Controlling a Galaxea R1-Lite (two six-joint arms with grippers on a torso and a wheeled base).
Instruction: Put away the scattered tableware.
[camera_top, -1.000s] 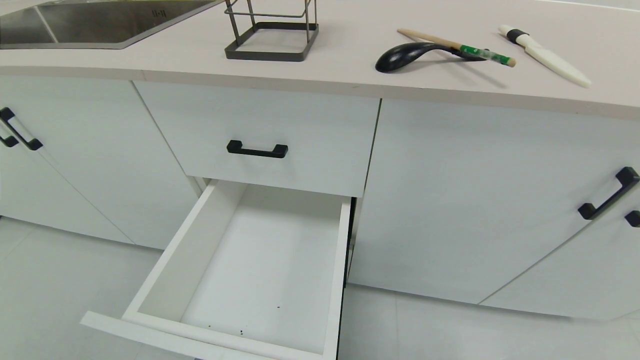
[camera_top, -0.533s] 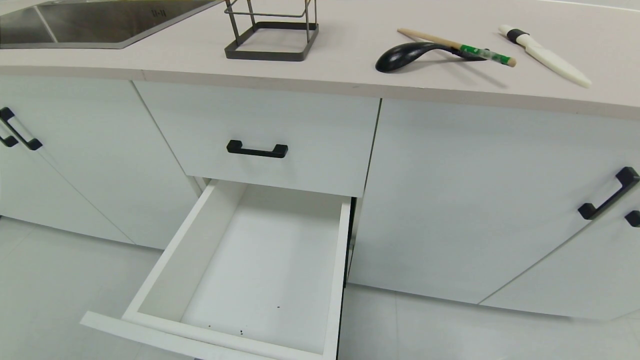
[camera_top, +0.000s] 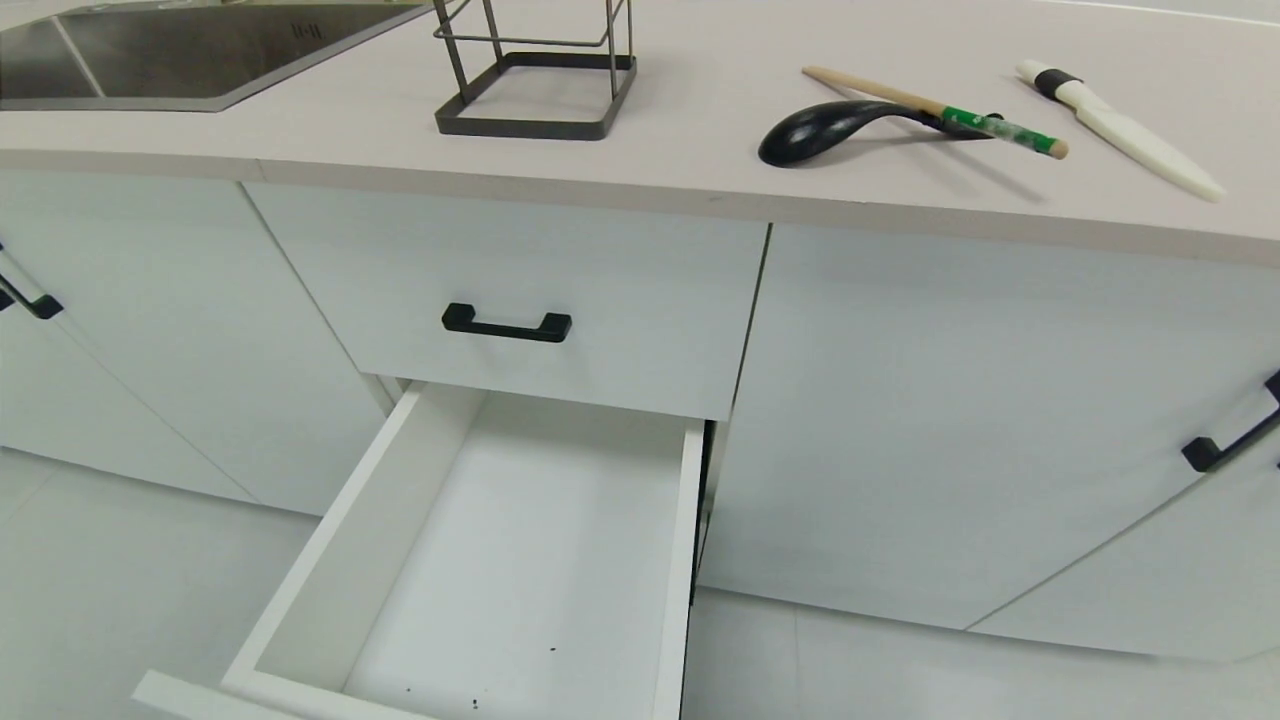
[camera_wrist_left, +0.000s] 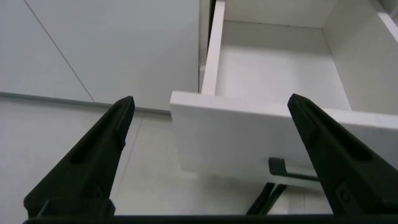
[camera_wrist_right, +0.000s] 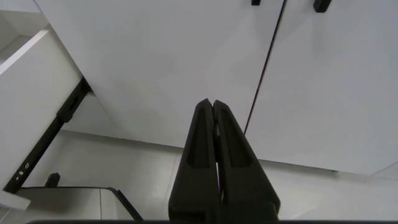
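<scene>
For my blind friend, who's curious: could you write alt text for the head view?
A white lower drawer stands pulled open beneath a pale kitchen countertop. On the counter lie a black plastic spoon, a green-banded wooden stick across its handle, and a white knife, with a dark wire rack to their left.

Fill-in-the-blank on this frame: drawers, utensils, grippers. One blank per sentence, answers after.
1. The lower drawer is pulled ____, while the upper drawer above it is closed.
2. On the countertop, the wooden stick crosses the handle of the ____ spoon.
3. In the head view, the white knife lies to the spoon's ____.
4. The left gripper is open; the right gripper is ____.
Missing words: open; black; right; shut.
</scene>
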